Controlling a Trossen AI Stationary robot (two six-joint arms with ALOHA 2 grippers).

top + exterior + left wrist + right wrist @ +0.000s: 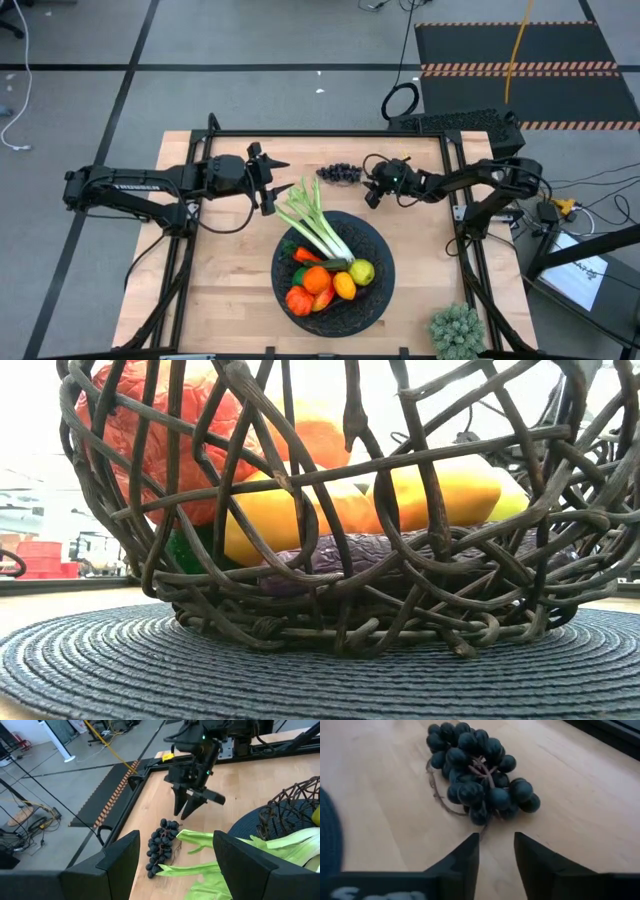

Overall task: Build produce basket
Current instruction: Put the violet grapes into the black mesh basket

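Dark grapes (341, 172) lie on the bare wooden table (220, 290) near its far edge, just beyond the leafy tips of the leek (318, 228) and outside the basket (375, 295). The right gripper (371, 192) hangs close beside the bunch, on its right in the high view, fingers parted a little with nothing between them. Its wrist view shows the grapes (477, 767) just ahead of the two fingertips (470, 845), not touching. The left gripper (283, 177) waits on the other side of the leek's leaves, jaws spread and empty. The leek rests with its white end in the basket, beside an orange (317, 279), a lemon (361, 271), a red pepper (298, 299) and a carrot (306, 256).
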